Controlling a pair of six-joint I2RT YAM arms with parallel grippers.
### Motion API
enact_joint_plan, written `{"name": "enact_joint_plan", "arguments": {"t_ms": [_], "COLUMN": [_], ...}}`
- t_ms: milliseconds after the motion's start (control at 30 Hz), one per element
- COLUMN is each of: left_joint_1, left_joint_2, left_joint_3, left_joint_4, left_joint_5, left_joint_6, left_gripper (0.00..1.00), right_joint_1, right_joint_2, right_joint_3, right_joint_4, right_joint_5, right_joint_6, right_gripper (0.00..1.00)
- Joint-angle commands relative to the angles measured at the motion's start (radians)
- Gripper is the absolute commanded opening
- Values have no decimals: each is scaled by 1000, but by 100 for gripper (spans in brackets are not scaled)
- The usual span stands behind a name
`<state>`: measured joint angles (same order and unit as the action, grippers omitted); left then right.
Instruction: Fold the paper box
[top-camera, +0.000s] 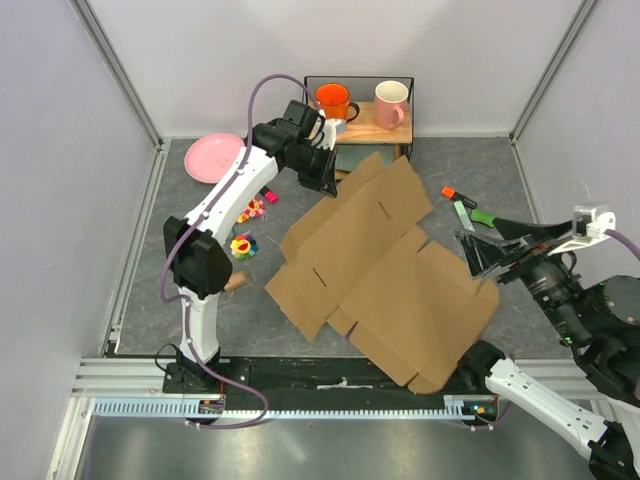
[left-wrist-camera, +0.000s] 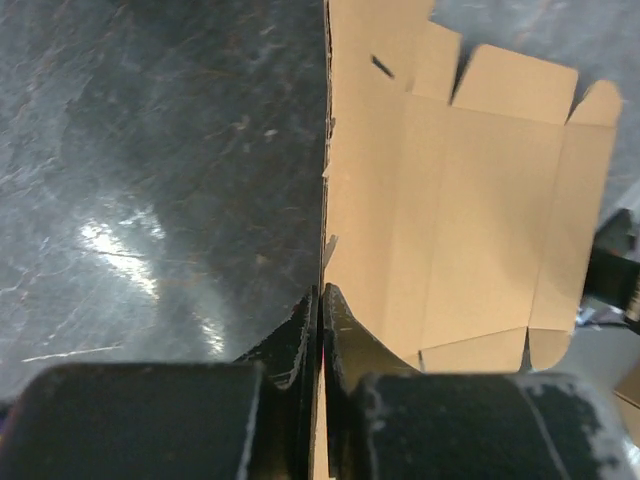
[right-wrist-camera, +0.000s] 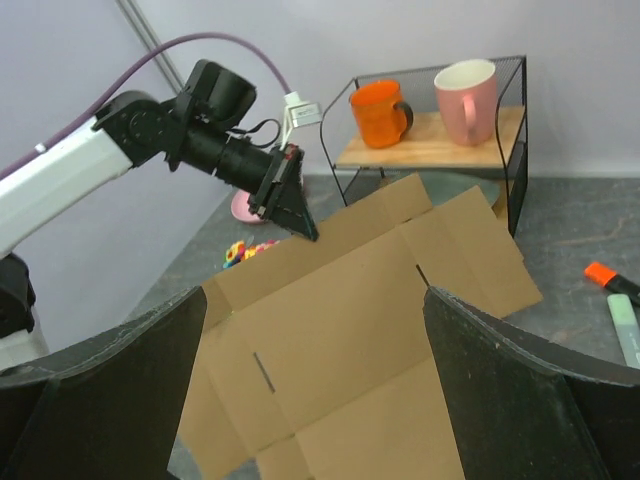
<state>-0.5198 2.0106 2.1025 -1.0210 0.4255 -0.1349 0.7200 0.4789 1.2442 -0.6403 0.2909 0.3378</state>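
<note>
The paper box (top-camera: 380, 270) is a flat, unfolded sheet of brown cardboard with flaps and slots, spread across the middle of the table. My left gripper (top-camera: 328, 186) is shut on its far left edge. In the left wrist view that thin edge runs straight between the closed fingertips of the left gripper (left-wrist-camera: 322, 292), with the sheet (left-wrist-camera: 470, 200) stretching away to the right. My right gripper (top-camera: 474, 250) hovers open over the sheet's right side. In the right wrist view the right gripper (right-wrist-camera: 315, 300) has its wide-apart fingers (right-wrist-camera: 520, 380) framing the cardboard (right-wrist-camera: 350, 330) and the left gripper (right-wrist-camera: 298, 222).
A black wire rack (top-camera: 410, 120) at the back holds an orange mug (top-camera: 333, 100) and a pink mug (top-camera: 391, 103). A pink plate (top-camera: 214, 157) and small colourful toys (top-camera: 243, 245) lie left of the sheet. Orange (top-camera: 452, 192) and green (top-camera: 482, 214) markers lie at the right.
</note>
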Motion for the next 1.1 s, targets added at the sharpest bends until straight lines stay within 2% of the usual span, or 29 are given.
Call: {"name": "enact_joint_plan", "arguments": {"t_ms": [0, 100, 133, 167, 233, 267, 333, 367, 433, 467, 533, 567, 633, 667, 700, 767, 800, 867, 900, 967, 1000, 1067], "left_joint_1": [-6, 15, 36, 49, 84, 93, 102, 103, 103, 103, 101, 95, 38, 6, -81, -175, -268, -359, -444, -541, -612, -647], "left_joint_2": [69, 36, 18, -7, -100, -137, -274, -321, -479, -537, -707, -769, -910, -1046, -1123, -1267, -1291, -1306, -1296, -1274, -1244, -1208], "left_joint_3": [30, -21, -41, -80, -136, -219, -326, -443, -574, -702, -836, -996, -1186, -1367, -1448, -1606, -1633, -1648, -1644, -1651, -1661, -1694], "left_joint_4": [-2, 61, 84, 103, 176, 212, 317, 349, 445, 469, 510, 538, 670, 706, 732, 749, 736, 632, 587, 494, 472, 455], "left_joint_5": [-245, -347, -350, -358, -373, -387, -456, -482, -545, -556, -568, -564, -565, -585, -655, -738, -811, -884, -962, -1084, -1111, -1127], "left_joint_6": [37, -21, -60, -86, -171, -204, -300, -334, -453, -498, -656, -713, -878, -941, -1071, -1184, -1269, -1351, -1459, -1592, -1718, -1819], "left_gripper": [11, 22, 29, 42, 50, 57, 61, 63, 65, 65, 65, 66, 68, 71, 74, 93, 96, 97, 97, 99, 100, 100], "right_joint_1": [-1, -1, -1, -1, -1, 1, -1, -1, -1, -1, -1, -1, -1, -1, -1, -1, -1, -1, -1, -1, -1, -1], "right_joint_2": [20, 29, 32, 35, 41, 41, 41, 40, 38, 38, 40, 44, 47, 53, 53, 63, 66, 75, 79, 95, 96, 102], "right_joint_3": [-38, -69, -77, -81, -97, -104, -132, -144, -179, -192, -219, -229, -252, -258, -264, -281, -287, -305, -310, -325, -331, -342], "right_joint_4": [50, 74, 77, 85, 93, 103, 110, 122, 134, 146, 160, 169, 182, 195, 202, 223, 231, 252, 258, 274, 278, 287], "right_joint_5": [-41, -59, -61, -64, -64, -64, -58, -56, -58, -56, -67, -68, -78, -82, -85, -96, -102, -116, -121, -136, -140, -150], "right_joint_6": [18, 26, 29, 30, 32, 35, 38, 43, 56, 59, 69, 75, 81, 84, 86, 93, 96, 102, 105, 119, 122, 132], "right_gripper": [98, 98, 98, 98, 98, 98, 98, 98, 98, 98, 98, 98, 98, 98, 98, 98, 98, 98, 98, 98, 98, 98]}}
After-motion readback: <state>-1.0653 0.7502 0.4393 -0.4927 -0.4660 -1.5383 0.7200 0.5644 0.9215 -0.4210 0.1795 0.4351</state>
